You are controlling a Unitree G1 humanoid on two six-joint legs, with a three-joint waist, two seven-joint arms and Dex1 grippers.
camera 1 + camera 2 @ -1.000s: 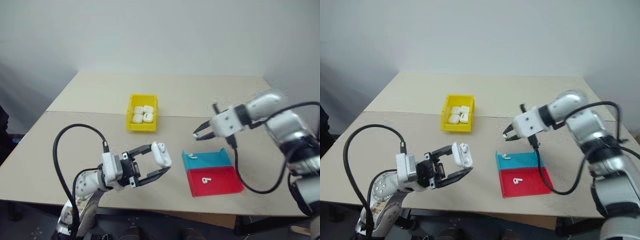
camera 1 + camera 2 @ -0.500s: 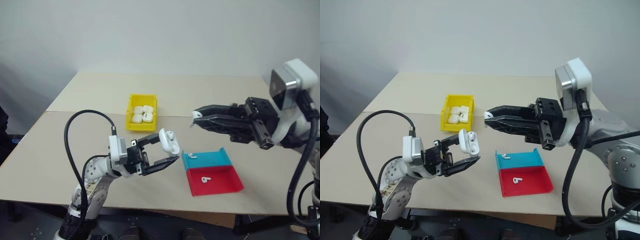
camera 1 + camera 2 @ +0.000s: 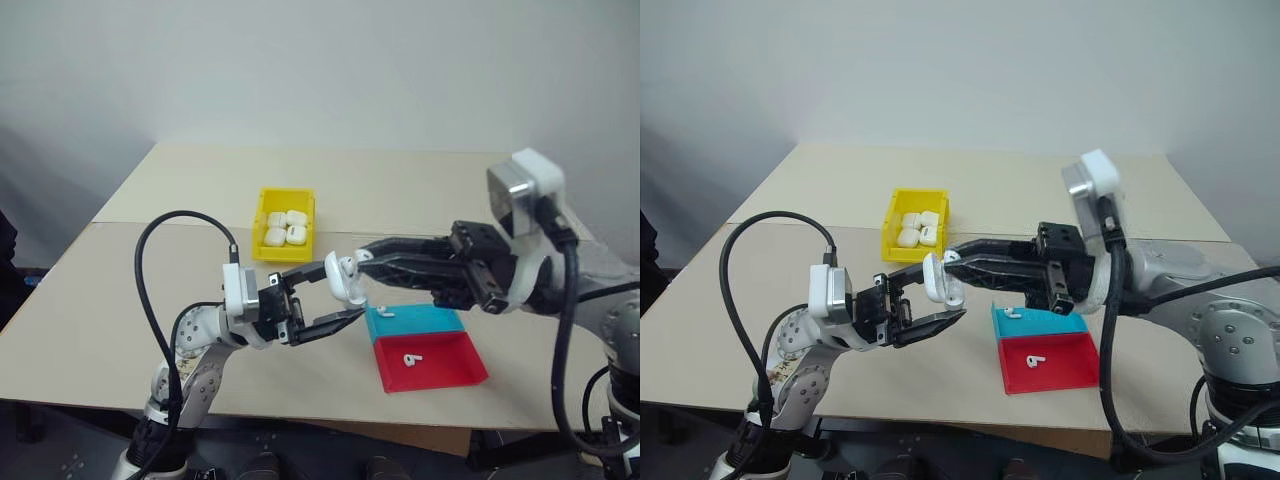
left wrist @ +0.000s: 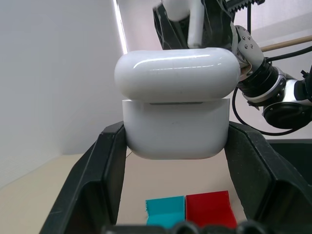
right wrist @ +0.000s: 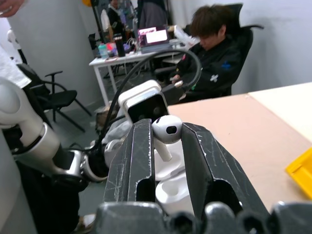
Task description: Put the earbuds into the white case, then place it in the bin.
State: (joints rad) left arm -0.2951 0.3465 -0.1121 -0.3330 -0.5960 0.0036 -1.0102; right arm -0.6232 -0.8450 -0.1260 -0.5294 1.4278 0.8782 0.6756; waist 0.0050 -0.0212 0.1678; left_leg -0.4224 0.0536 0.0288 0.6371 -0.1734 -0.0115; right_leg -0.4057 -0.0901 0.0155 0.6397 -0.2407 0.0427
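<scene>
My left gripper (image 3: pixel 343 291) is shut on the white case (image 3: pixel 346 283), holding it above the table's front middle with its lid flipped open (image 4: pixel 175 112). My right gripper (image 3: pixel 363 257) reaches in level from the right, shut on one earbud (image 5: pixel 166 129). That earbud hangs stem-down just above the open case (image 5: pixel 171 191); whether they touch I cannot tell. Another earbud (image 3: pixel 382 311) lies in the teal tray (image 3: pixel 425 321), and one more (image 3: pixel 411 359) in the red tray (image 3: pixel 445 368). The yellow bin (image 3: pixel 262 214) stands farther back on the table.
Several white cases (image 3: pixel 287 228) lie inside the yellow bin. The teal and red trays sit one behind the other under my right arm near the front edge. Black cables loop from both wrists. In the right wrist view a seated person (image 5: pixel 214 53) and desks show beyond the table.
My right gripper has swung in from over the trays to the case, rolling its wrist and carrying the earbud. The left gripper has lifted the case slightly.
</scene>
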